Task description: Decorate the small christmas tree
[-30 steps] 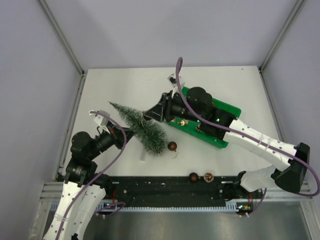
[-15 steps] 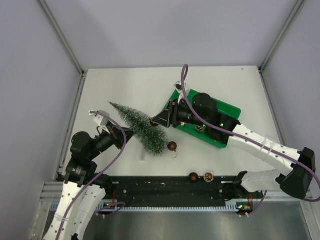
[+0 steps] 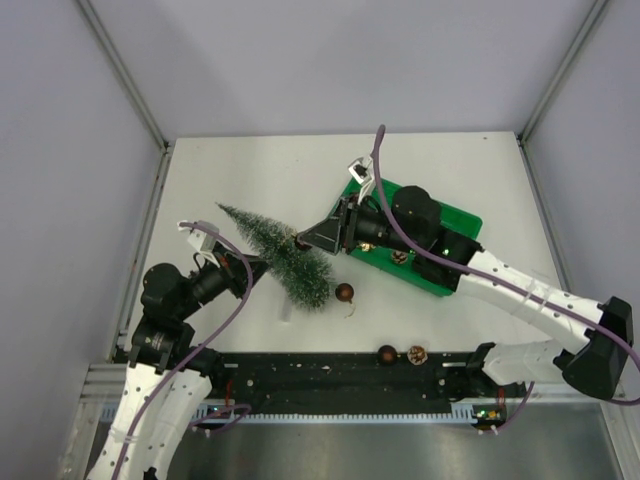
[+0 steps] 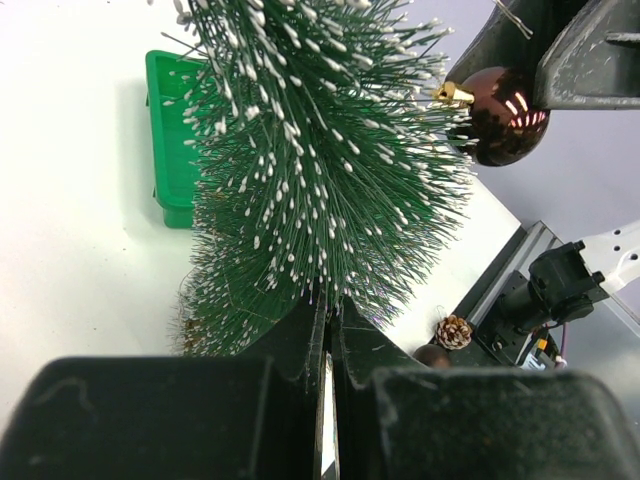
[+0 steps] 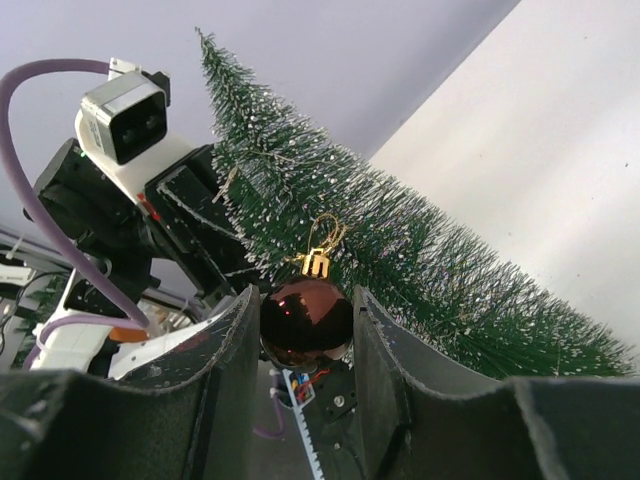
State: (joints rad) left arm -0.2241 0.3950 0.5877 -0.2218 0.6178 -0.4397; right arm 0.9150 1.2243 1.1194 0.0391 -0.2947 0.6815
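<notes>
The left gripper (image 3: 258,264), jaws pressed together on the bristles, holds the tree (image 3: 285,255) tilted over the white table (image 3: 250,170), left of the green tray (image 3: 462,217). The right gripper (image 3: 303,241) pinches 1 brown bauble (image 5: 305,320) at the tree's bristles. A second bauble (image 3: 344,292) lies near its wide end.
</notes>
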